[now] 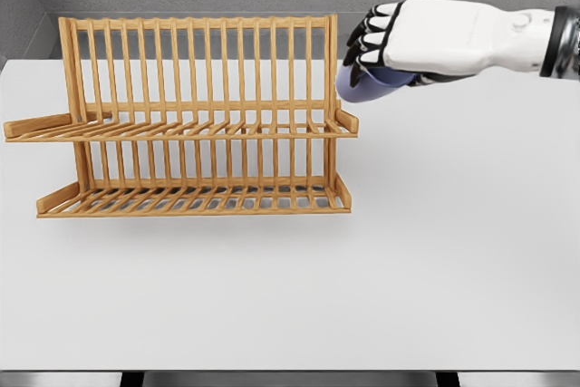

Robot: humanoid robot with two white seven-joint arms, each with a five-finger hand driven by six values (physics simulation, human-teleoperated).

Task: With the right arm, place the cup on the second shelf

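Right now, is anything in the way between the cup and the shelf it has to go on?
The right hand holds the blue cup beside the wooden rack's right end. Nothing stands between the cup and the upper shelf, which holds nothing.
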